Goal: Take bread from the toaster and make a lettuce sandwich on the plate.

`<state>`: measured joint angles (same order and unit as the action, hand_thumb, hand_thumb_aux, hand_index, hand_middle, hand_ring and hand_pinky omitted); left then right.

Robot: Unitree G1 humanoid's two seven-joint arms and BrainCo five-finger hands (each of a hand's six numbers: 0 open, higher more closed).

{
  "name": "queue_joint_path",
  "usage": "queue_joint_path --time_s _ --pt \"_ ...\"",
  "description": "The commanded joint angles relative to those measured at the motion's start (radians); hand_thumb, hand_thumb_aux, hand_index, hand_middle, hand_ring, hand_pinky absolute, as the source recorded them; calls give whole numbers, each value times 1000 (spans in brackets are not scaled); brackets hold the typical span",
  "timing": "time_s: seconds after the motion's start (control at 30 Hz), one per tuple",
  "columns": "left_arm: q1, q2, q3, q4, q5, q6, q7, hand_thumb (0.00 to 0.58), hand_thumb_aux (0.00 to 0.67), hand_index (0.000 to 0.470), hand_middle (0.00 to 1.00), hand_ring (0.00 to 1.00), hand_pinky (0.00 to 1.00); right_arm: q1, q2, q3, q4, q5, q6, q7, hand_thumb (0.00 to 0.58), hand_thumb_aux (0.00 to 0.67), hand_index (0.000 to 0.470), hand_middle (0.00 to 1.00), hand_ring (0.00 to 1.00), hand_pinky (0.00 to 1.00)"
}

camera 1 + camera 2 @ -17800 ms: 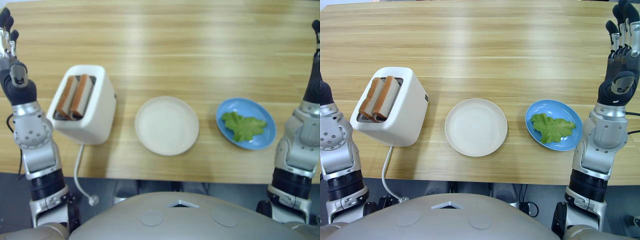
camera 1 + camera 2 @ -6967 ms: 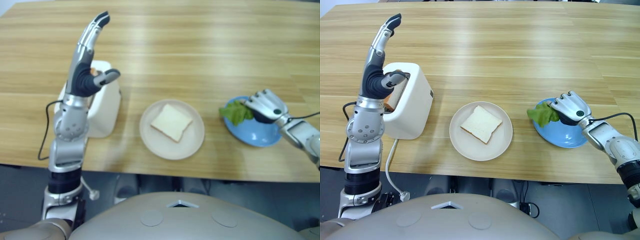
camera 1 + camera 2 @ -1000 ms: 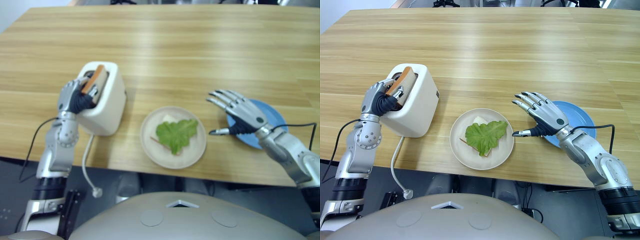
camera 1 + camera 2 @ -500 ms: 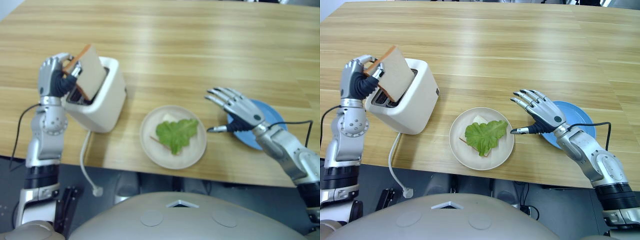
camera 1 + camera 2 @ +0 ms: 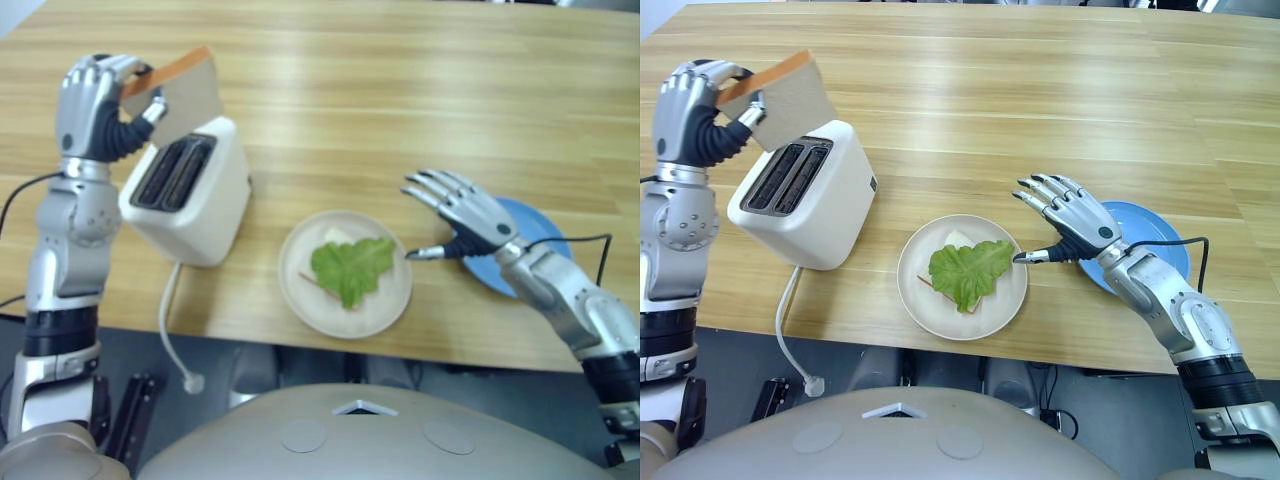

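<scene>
Since our left robot hand is now pulling its gripped bread clear of the toaster, we are nearing topping the lettuce; our right robot hand is idling, spread and empty.

- My left hand has a silver-grey metal shell, with black padding inside the fingers.
- The left forearm is silver, with a round cap dotted with small screws and a black band lower down.
- A thin black cable runs beside it.
- My right hand matches: silver shell, dark joints.
- A black cable loops off the wrist of the silver right forearm.
</scene>
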<state>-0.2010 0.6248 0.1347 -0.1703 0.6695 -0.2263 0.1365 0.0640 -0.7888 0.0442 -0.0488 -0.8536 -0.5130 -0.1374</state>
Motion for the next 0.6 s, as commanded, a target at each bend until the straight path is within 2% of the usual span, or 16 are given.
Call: queue_joint_path --time_s 0.03,0.33,0.6 --pt "-3 -5 -105 -16 73 -72 6 580 670 460 1000 1000 1000 -22 -14 -51 39 19 20 -38 0 0 0 0 0 0" --pt "17 -121 -339 -59 181 -177 8 580 670 460 992 992 992 -77 -38 -105 134 47 37 -101 0 0 0 0 0 0" --pt "-12 -158 -457 21 323 -240 100 580 670 460 996 996 996 -84 -30 -84 129 51 48 -106 0 0 0 0 0 0"
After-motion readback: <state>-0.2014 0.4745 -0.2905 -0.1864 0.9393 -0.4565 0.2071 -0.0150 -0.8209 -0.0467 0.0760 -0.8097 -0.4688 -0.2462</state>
